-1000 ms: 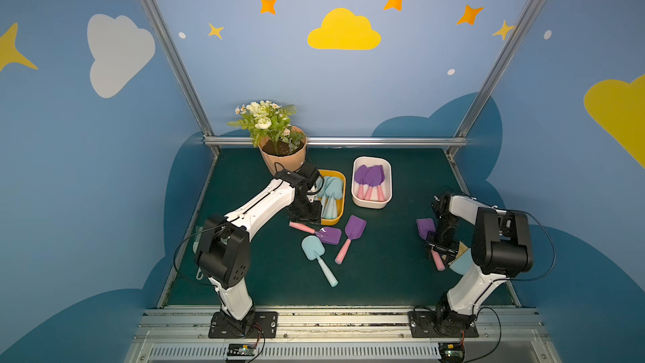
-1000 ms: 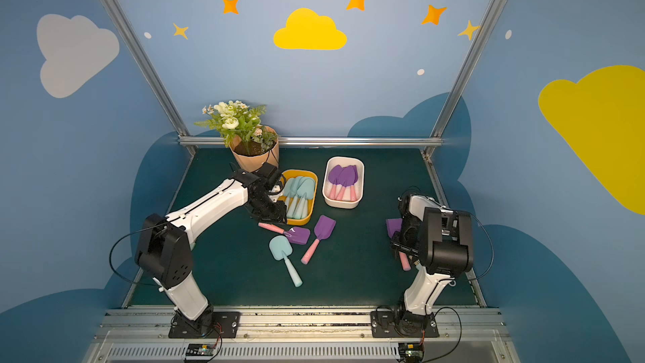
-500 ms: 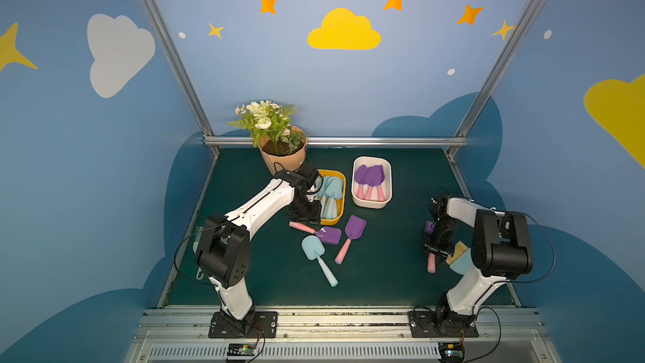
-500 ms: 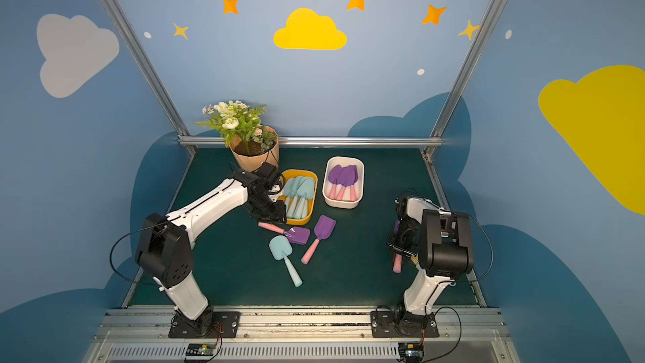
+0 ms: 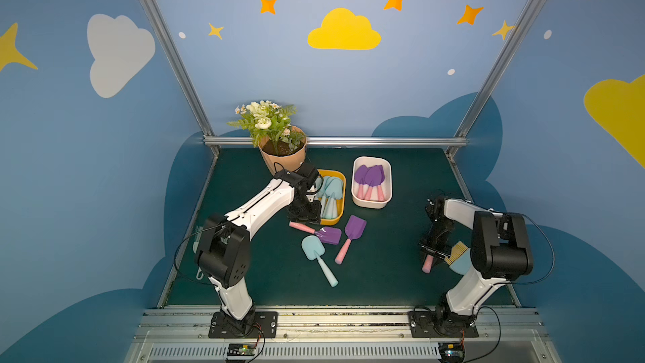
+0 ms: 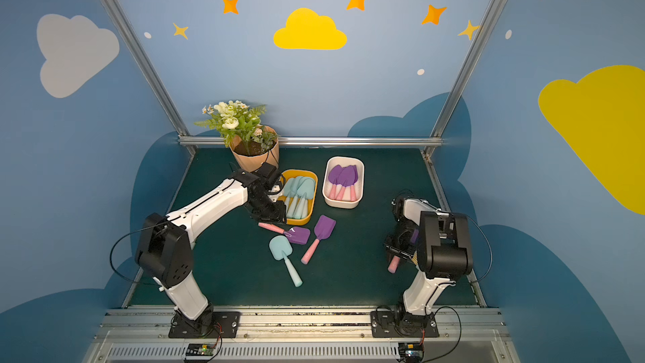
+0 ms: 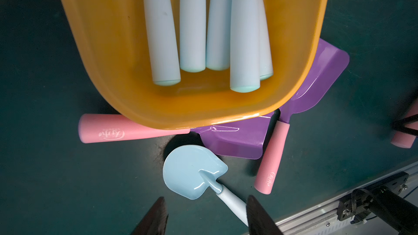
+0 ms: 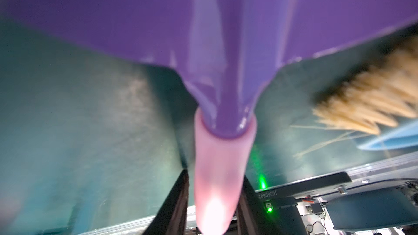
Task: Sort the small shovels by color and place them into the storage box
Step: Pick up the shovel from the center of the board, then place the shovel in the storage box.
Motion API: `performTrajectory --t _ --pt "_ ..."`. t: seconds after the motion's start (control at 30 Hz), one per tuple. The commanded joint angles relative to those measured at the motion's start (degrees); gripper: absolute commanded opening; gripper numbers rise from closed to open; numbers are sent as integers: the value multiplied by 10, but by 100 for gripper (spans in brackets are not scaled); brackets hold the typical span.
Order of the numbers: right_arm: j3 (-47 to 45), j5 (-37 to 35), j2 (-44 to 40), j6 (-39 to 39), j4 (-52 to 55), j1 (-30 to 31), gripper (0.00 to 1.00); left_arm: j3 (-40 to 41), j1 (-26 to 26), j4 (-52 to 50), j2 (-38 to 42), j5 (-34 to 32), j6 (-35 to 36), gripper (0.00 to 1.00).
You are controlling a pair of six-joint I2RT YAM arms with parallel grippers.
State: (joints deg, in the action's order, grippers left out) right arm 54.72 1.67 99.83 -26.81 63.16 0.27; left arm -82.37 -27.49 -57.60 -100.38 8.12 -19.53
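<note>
Inspection, starting with the item being gripped. The purple plastic shovel with the pink handle [image 8: 226,30] is in your right gripper [image 8: 212,177]. Its jaws are still closing on the handle, with a black finger [image 8: 178,204] on each side. In both top views the handle end points toward the front rail, and the arm hides most of the blade. The pictures do not show whether the blade is clear of the mat. A blue hand brush with tan bristles [image 5: 458,260] lies just beside this gripper.

Your left gripper [image 7: 205,213] hangs at the near end of the yellow plastic box [image 5: 331,221]. Its jaws are spread apart and grip nothing.

Three shovels lie loose on the dark green mat [image 5: 384,274], in front of the yellow box:
- A light-blue shovel with a pale aqua handle [image 5: 313,247].
- A purple square-bladed shovel [image 5: 330,235] just beside it, with its pink handle running along the box's near end.
- A second purple shovel [image 5: 355,226] next to that one, with its handle toward the front.

The stored items are sorted. The light-blue shovels [image 5: 331,190] lie in the yellow box. The purple shovels with pink handles [image 5: 371,176] lie in the white plastic box [image 5: 370,204] beside it.

A terracotta pot of artificial flowers [image 5: 282,158] stands at the back, behind the left arm.
</note>
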Motion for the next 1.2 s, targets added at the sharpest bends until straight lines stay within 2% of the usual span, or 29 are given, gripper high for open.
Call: performTrajectory --t 0.0,0.27,0.53,0.77,1.17 --pt "-9 9 -14 -11 1 5 30 8 3 -14 20 2 -1 48" --pt "14 -16 -48 -18 34 28 13 11 3 -31 47 -8 -6 47" --pt "99 -43 -98 -17 121 67 10 27 1 -43 93 -15 -24 48" --pt "273 -62 -90 -7 218 103 8 44 -7 -64 127 -31 -48 48" --pt "646 -67 112 8 334 159 8 42 -14 -97 170 -42 -80 48"
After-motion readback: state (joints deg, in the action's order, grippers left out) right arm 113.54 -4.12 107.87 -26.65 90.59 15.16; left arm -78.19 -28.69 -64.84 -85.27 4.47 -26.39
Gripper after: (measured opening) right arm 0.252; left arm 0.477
